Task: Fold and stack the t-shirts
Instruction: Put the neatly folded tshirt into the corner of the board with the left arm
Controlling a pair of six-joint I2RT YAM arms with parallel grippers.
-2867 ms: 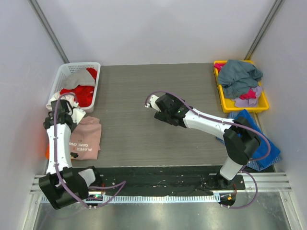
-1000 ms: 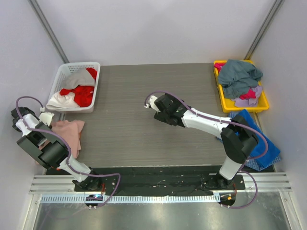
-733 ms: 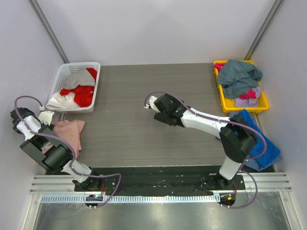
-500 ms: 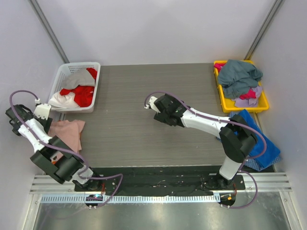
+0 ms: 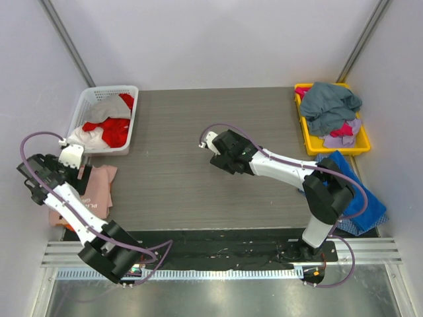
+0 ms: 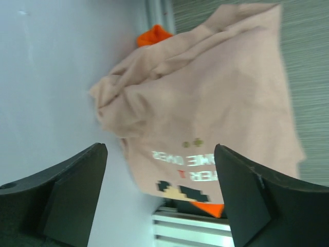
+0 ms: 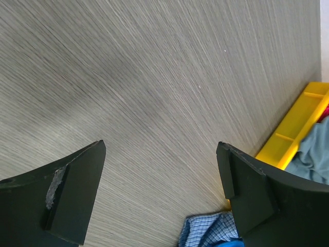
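The folded dusty-pink fabric t-shirt (image 6: 216, 103) lies atop a bright orange t-shirt (image 6: 154, 37) at the grey table's (image 5: 198, 132) near-left edge. The left end effector (image 6: 159, 193) and right end effector (image 7: 162, 190) gape, empty. Sitting so near the edge, the stack could slide off.

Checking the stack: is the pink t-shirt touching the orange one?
Touching. The left wrist view shows the pink t-shirt lying on the orange t-shirt, whose fabric pokes out from under two of its edges.
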